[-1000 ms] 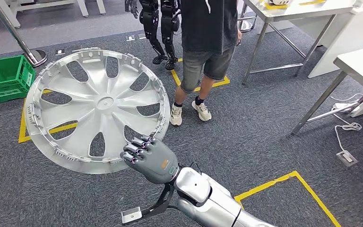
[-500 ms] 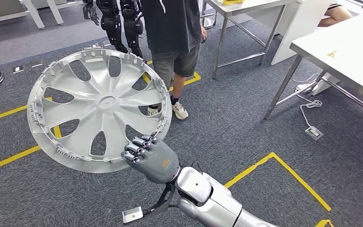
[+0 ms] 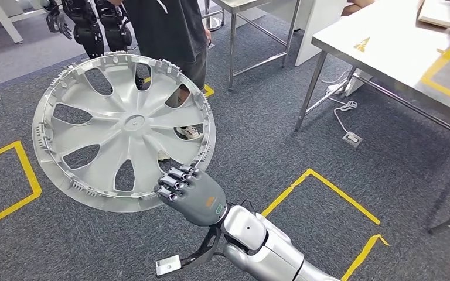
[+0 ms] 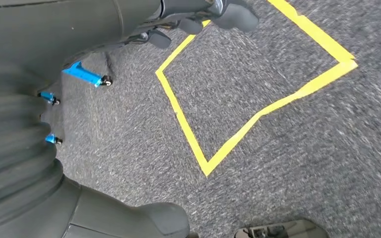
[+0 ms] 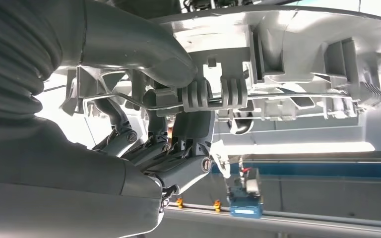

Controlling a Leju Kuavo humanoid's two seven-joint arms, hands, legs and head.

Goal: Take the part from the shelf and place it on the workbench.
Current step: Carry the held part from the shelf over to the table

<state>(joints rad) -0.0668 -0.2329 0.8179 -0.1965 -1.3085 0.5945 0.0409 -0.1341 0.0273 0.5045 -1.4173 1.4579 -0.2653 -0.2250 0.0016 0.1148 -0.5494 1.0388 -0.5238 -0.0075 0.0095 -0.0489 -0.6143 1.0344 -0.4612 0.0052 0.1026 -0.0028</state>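
Your right hand (image 3: 190, 193) pinches the wheel cover (image 3: 123, 129) by its near rim only, carried over the floor, left of the counter (image 3: 398, 52). A swing could lever it loose; a person (image 3: 164, 29) stands close behind.

- Silver-grey is seen on the spoked part (image 3: 123, 132).
- The right hand (image 3: 194, 195) is coloured dark grey.
- The grey carpet (image 3: 269, 140) is marked with yellow tape lines (image 3: 322, 182).
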